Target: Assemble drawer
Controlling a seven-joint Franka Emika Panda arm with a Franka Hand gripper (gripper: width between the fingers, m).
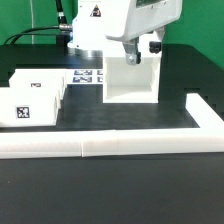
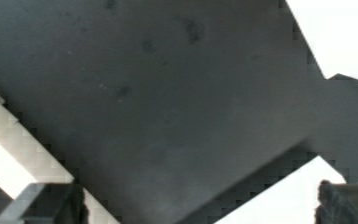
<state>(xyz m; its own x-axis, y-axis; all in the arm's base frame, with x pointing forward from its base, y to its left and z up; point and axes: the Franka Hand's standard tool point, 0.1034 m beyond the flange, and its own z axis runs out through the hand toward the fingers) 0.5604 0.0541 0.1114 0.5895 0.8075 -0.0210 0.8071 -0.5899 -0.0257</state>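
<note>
The tall white drawer casing [image 1: 130, 80] stands upright right of the table's middle, its open side facing the front. My gripper [image 1: 134, 52] hangs at the casing's top edge, its fingers spread wide. In the wrist view the two dark fingertips [image 2: 44, 205] stand far apart, with dark table and a white casing wall [image 2: 327, 130] between them, and nothing is pinched. Two white open-top trays sit side by side at the exterior view's left, one further back [image 1: 42, 84] and one nearer [image 1: 24, 108], each with a black-and-white tag.
The marker board [image 1: 88, 76] lies flat between the trays and the casing. A long low white border bar [image 1: 100, 147] runs along the front, and another [image 1: 205, 115] runs up the exterior view's right. The robot's base stands behind.
</note>
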